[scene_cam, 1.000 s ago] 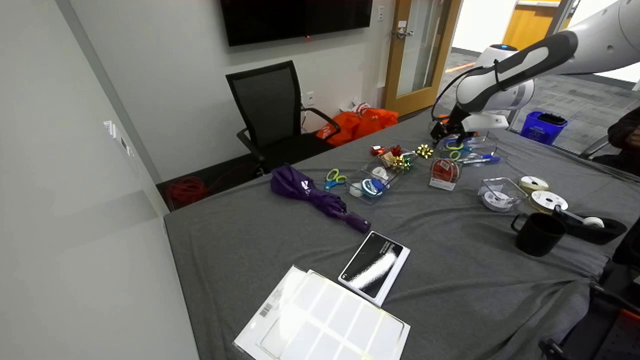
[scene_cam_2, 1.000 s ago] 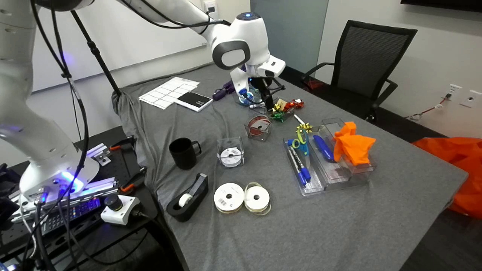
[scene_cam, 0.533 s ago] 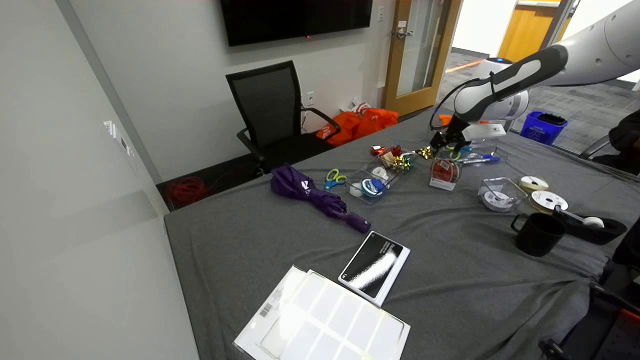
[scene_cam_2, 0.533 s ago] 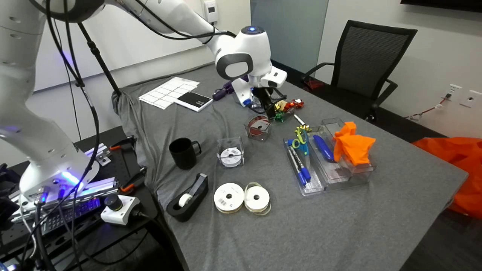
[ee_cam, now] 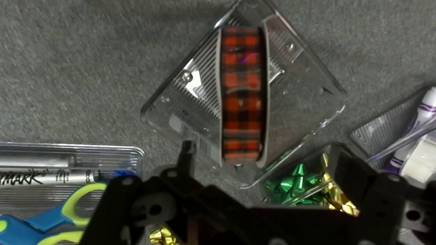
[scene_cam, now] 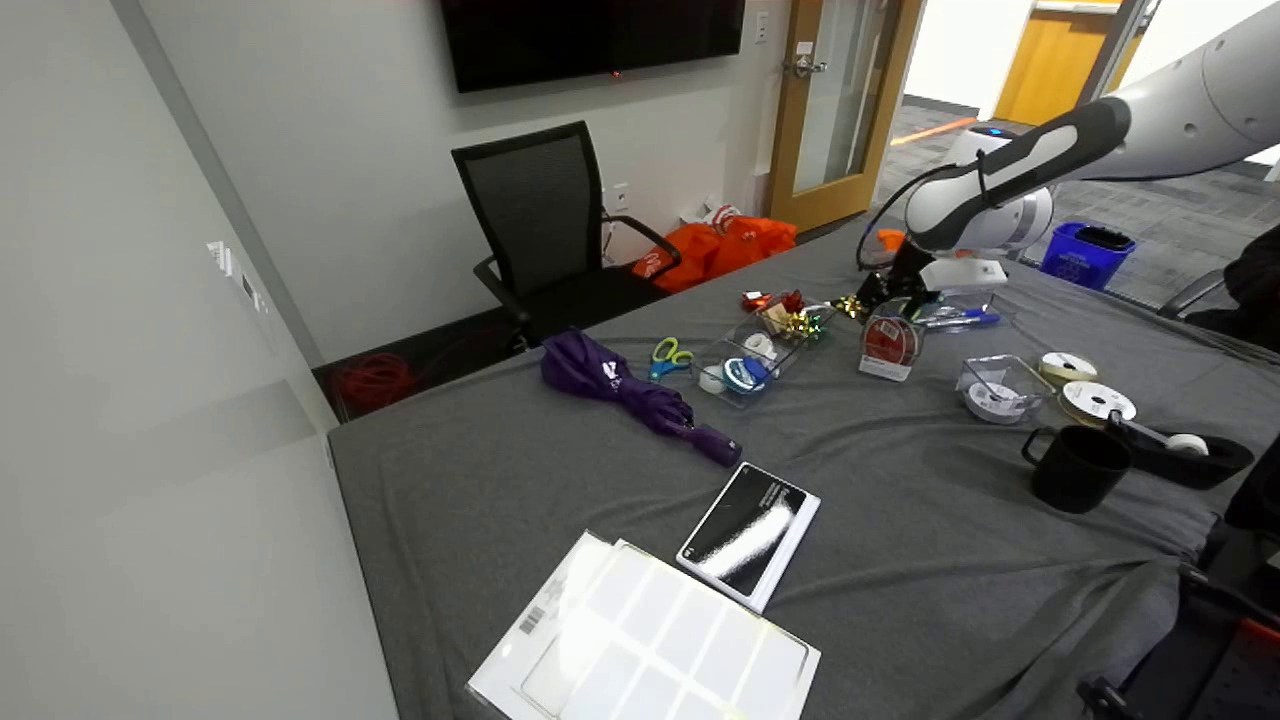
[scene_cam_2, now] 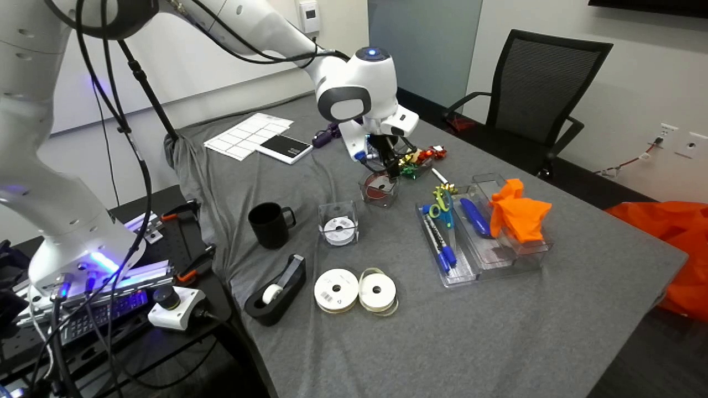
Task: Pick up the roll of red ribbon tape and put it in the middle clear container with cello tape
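Observation:
The red ribbon roll, red and black plaid with pale rims, stands on edge in a square clear box. It shows in both exterior views. My gripper is open and empty; its fingers are wide apart, just above the box's near corner in the wrist view. In the exterior views the gripper hangs just above and beside the roll. A clear container with white tape rolls and a blue tape stands beyond; the wrist view shows part of a whitish roll beside a marker.
Shiny bows sit in a clear container close to my right finger. A clear tray with scissors and pens stands nearby. A square clear box with a white spool, white spools, a black mug and a tape dispenser also stand there.
My gripper has moved down, closer to the red ribbon roll, and now covers part of it in an exterior view. The roll and the containers have not moved.

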Available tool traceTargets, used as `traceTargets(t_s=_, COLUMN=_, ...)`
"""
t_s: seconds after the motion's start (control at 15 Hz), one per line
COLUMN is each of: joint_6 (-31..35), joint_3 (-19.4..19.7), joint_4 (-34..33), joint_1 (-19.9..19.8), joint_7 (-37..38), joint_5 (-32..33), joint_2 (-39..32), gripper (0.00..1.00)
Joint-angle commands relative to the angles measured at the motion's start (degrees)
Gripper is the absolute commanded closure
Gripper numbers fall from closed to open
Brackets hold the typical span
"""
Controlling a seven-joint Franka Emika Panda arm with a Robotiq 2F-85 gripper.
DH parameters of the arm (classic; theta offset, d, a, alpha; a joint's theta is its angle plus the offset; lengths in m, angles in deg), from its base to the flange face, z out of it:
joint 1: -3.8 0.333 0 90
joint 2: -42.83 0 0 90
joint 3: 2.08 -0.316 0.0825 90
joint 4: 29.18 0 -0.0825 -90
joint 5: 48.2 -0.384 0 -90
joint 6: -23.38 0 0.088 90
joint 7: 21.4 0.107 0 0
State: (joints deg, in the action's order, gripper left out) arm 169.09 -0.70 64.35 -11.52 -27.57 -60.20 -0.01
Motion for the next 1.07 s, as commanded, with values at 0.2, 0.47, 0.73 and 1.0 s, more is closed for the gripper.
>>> traceTargets(t_s=0.2, joint_6=-3.2, joint_3=-0.3, joint_4=0.4, joint_1=-0.6, joint_7=0.8, joint_5=-0.4, joint_2=0.1, gripper=0.47)
traceTargets(t_s=0.47, joint_6=-3.4, joint_3=-0.3, joint_4=0.2, joint_1=-0.5, joint_7=1.4, joint_5=-0.7, joint_2=-0.1, gripper=0.76)
traceTargets(t_s=0.73, joint_6=-3.3, joint_3=-0.2, joint_4=0.8, joint_1=-0.6, joint_7=1.9, joint_5=-0.8, joint_2=0.6, gripper=0.93)
traceTargets(t_s=1.0, joint_6=-4.1, joint_3=0.8, joint_4=2.4, joint_1=0.3, joint_7=4.3, joint_5=-0.2, joint_2=3.0, gripper=0.93)
